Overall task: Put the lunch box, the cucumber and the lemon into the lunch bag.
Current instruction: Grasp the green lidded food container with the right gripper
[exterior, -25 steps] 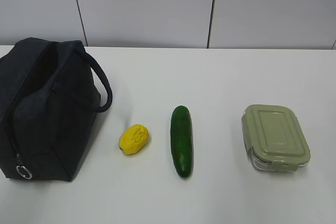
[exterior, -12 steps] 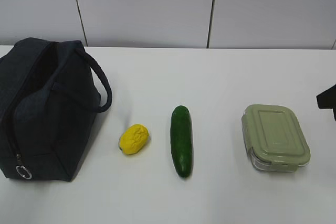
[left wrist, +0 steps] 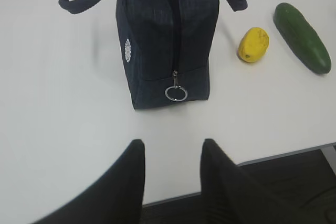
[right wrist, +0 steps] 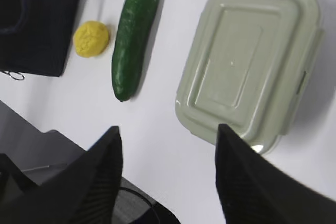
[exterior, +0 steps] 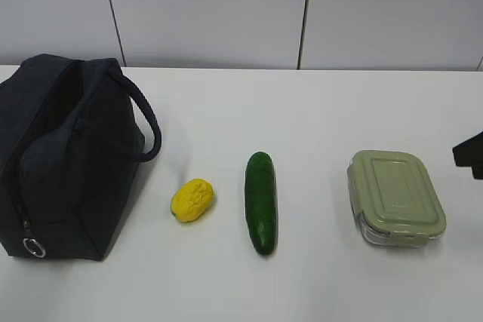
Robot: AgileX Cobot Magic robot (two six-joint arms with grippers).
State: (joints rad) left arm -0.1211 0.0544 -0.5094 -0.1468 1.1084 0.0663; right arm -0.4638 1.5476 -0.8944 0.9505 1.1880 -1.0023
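Since a second ago, a dark piece of the right arm (exterior: 469, 154) has come into my exterior view at the right edge, above and just right of the lunch box (exterior: 395, 196); nothing on the surface (exterior: 317, 111) has shifted.

That lunch box sits flat at the right end of the row with its sage-green lid on. I can see clear walls under the lid at the near edge, but not whether anything is inside. From my right wrist camera it fills the upper right, and the right gripper (right wrist: 168, 174) hangs above its near corner with the jaws standing well apart and nothing between them.

Left of the box, well apart from it, the cucumber (exterior: 261, 201) lies lengthwise, pointing away from me. The lemon (exterior: 192, 200) rests just beside it on the left, not touching.

The lunch bag (exterior: 64, 160) stands at the far left, the lemon near its right side. One loop handle (exterior: 143, 122) droops toward the lemon. From my left wrist camera the zipper runs along the top and down the end panel, with the metal ring pull (left wrist: 176, 93) hanging low on that panel. I cannot tell from these views how far the top is open, and I cannot see into the bag.

The left gripper (left wrist: 170, 174) hovers over bare surface short of the bag's end, jaws partly open and holding nothing. Nothing lies between the bag and the three items.
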